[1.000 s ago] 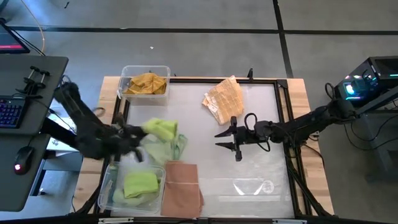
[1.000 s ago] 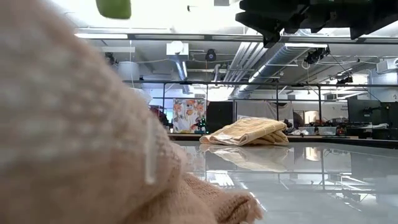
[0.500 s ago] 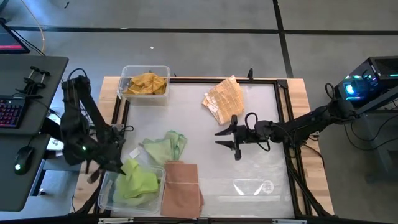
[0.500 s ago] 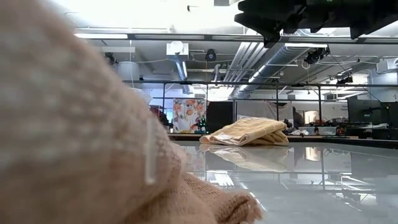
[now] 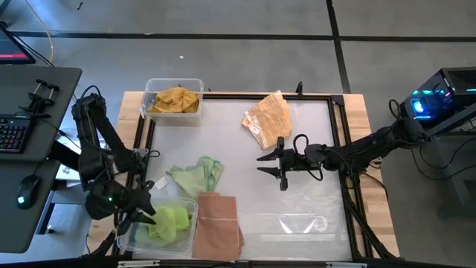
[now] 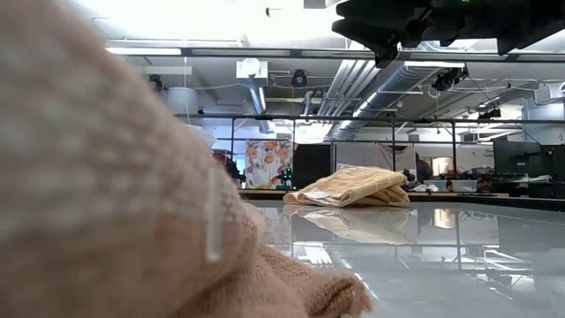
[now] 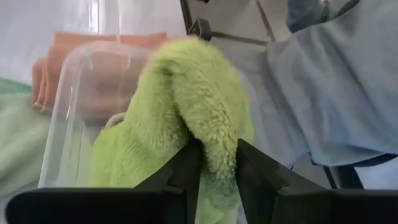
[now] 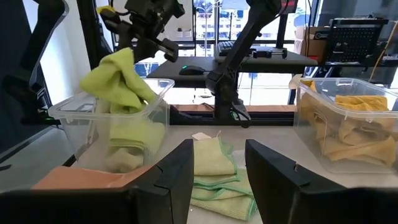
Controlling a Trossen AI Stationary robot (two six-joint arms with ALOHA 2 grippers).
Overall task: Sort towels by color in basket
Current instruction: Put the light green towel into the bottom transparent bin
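- While the high view a second ago has the left gripper carrying a bright green towel above the table, that towel now sits over the near clear bin, with the arm swung down to the bin's outer side. That reads as a green being delivered to the green pile. A light green towel lies on the table just beyond the bin, a salmon towel beside it, a checked peach towel farther off, and mustard towels in the far bin. The right gripper waits mid-table, jaws spread, holding nothing.
- From the low view, little has shifted: salmon cloth fills the foreground and the folded peach towel rests on the glossy top. A poster on the far wall is too small to read.
- Up close in the left wrist view, the jaws pinch a fold of the green towel, not yet let go, above the bin's rim.
- Across from the right wrist view, the green towel hangs over the bin; white tags on the table towels show no legible writing.
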